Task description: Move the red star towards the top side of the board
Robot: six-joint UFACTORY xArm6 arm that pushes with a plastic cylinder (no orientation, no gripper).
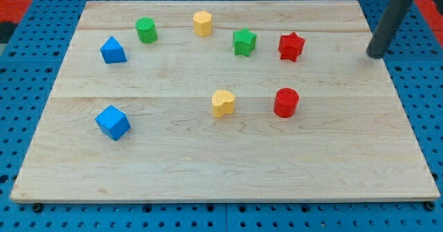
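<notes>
My tip (pixel 376 54) is moving by the board's (pixel 208 156) right edge, well apart from the red star (pixel 291 46), which is sitting beside the green star (pixel 244 42); no fingers are showing.

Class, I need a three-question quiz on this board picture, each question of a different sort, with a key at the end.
1. True or false: my tip touches the red star.
2. Which block lies nearest the red star? A) green star B) blue cube C) yellow heart
3. Fill in: below the red star, toward the view's bottom, stands the red ____.

Key: 1 false, the tip is apart at the view's right; 2 A; 3 cylinder.
</notes>
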